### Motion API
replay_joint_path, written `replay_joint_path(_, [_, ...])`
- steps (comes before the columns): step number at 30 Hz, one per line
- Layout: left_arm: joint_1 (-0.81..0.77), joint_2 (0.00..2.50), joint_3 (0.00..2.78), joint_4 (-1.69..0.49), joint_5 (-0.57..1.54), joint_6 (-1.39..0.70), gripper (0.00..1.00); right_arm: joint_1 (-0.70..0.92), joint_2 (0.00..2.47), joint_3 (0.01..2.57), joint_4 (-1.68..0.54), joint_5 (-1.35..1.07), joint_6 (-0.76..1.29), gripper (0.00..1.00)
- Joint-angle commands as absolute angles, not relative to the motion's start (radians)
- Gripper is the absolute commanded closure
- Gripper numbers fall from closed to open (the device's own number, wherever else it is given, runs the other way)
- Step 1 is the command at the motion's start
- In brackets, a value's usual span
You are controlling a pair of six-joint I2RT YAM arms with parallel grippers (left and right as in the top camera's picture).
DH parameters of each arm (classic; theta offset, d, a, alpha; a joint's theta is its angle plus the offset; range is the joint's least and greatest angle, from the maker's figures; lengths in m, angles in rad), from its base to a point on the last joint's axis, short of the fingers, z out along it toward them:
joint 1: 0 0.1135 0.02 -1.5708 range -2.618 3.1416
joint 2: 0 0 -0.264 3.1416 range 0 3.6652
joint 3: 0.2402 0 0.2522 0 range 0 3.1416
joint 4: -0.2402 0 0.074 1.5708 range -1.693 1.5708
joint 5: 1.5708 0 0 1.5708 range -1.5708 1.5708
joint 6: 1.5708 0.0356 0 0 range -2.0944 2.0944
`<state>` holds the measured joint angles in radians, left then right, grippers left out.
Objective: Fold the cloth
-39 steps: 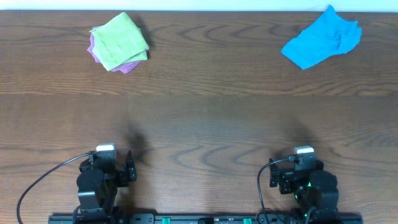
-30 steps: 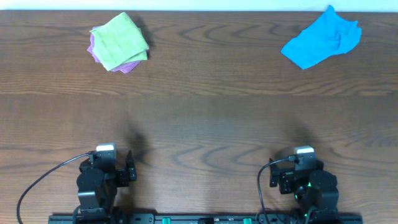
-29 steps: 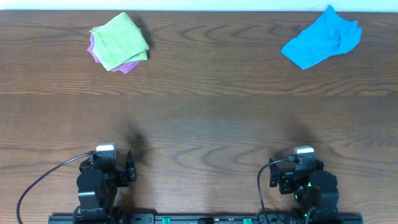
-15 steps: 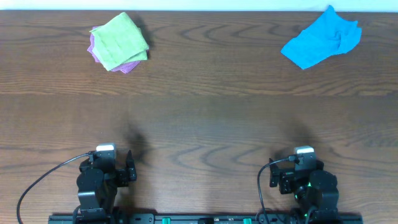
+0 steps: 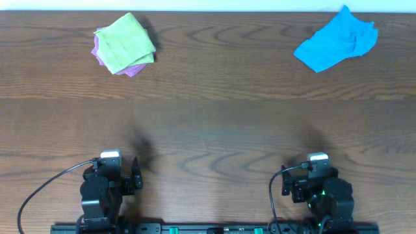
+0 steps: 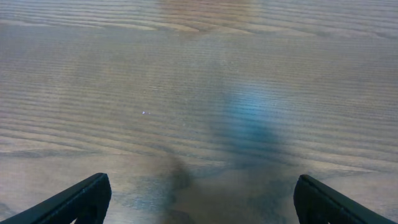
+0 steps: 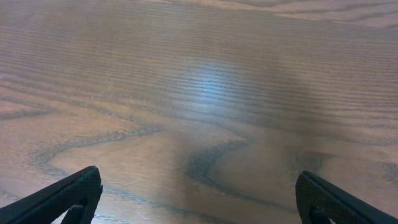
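Observation:
The sky-blue cloth (image 5: 337,40) lies crumpled at the table's far right corner in the overhead view. My left gripper (image 5: 120,174) rests at the near left edge and my right gripper (image 5: 311,177) at the near right edge, both far from the cloth. In the left wrist view the left gripper (image 6: 202,199) is open with only bare wood between its fingertips. In the right wrist view the right gripper (image 7: 199,196) is open over bare wood. The cloth shows in neither wrist view.
A folded light green cloth (image 5: 125,41) lies on a purple cloth (image 5: 133,67) at the far left. The dark wooden table (image 5: 208,123) spans the view, with a white strip along its far edge.

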<state>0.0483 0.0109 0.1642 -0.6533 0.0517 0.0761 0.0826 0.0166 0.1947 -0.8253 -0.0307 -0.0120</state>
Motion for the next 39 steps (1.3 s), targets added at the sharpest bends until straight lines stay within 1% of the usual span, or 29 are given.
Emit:
replay_joint_path(1, [0.043,0.004,0.157,-0.654,0.045,0.082,0.05,0.078,0.006,0.183,-0.826,-0.042,-0.024,0.01])
replay_joint_path(24, [0.043,0.004,0.157,-0.654,0.045,0.082,0.05,0.078,0.02,0.186,-0.826,-0.042,-0.024,0.01])
replay_joint_path(26, [0.043,0.004,0.157,-0.654,0.045,0.082,0.05,0.077,0.057,0.196,-0.819,-0.038,-0.023,0.01])
replay_joint_path(30, [0.043,0.004,0.157,-0.654,0.045,0.082,0.05,0.075,0.187,0.26,-0.721,-0.06,-0.004,0.01])
replay_joint_path(33, [0.043,0.004,0.157,-0.654,0.045,0.082,0.05,0.06,0.321,0.39,-0.671,-0.056,0.029,0.01])
replay_joint_path(36, [0.043,0.004,0.157,-0.654,0.045,0.083,0.05,0.051,0.455,0.543,-0.666,-0.038,0.031,0.01])
replay_joint_path(39, [0.043,0.004,0.157,-0.654,0.045,0.082,0.05,0.051,0.608,0.731,-0.695,0.045,0.068,0.01])
